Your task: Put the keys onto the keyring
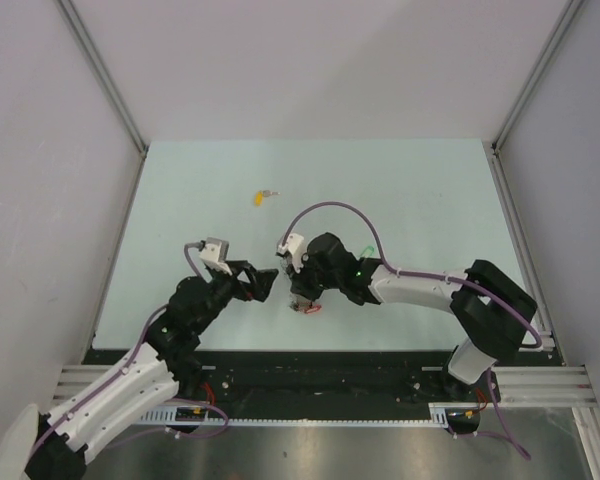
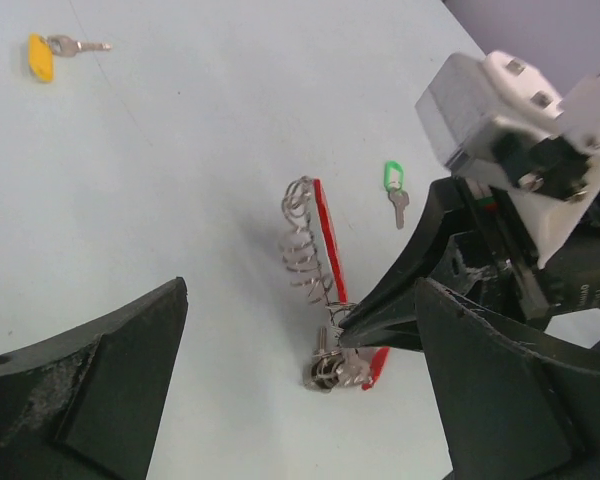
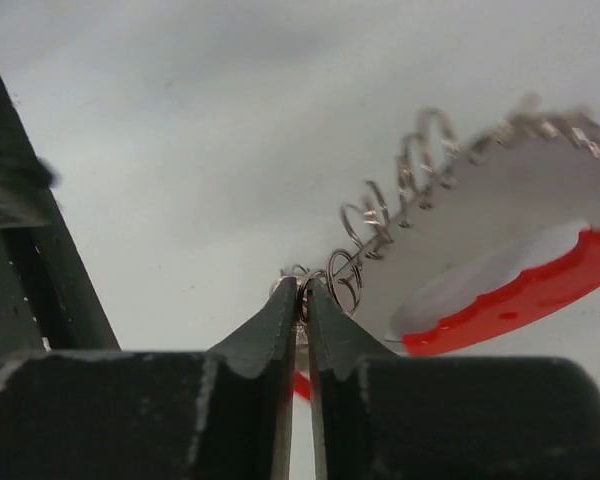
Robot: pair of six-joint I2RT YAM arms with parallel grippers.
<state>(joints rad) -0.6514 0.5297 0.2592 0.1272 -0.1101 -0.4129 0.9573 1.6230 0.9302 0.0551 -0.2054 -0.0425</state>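
The keyring (image 2: 328,240), a red band joined to a coiled grey metal chain (image 2: 302,245), hangs above the table with a cluster of small rings at its near end. My right gripper (image 3: 302,285) is shut on one metal ring of the chain (image 3: 410,185). The left gripper (image 2: 300,300) hovers wide open just left of the keyring (image 1: 307,308), holding nothing. A green-headed key (image 2: 394,186) lies beside the red band. A yellow-headed key (image 1: 261,196) lies apart, farther back on the table.
The pale table (image 1: 420,200) is walled by white panels at the back and sides. A black rail (image 1: 320,370) runs along the near edge by the arm bases. A pale purple cable (image 1: 335,210) loops above the right wrist.
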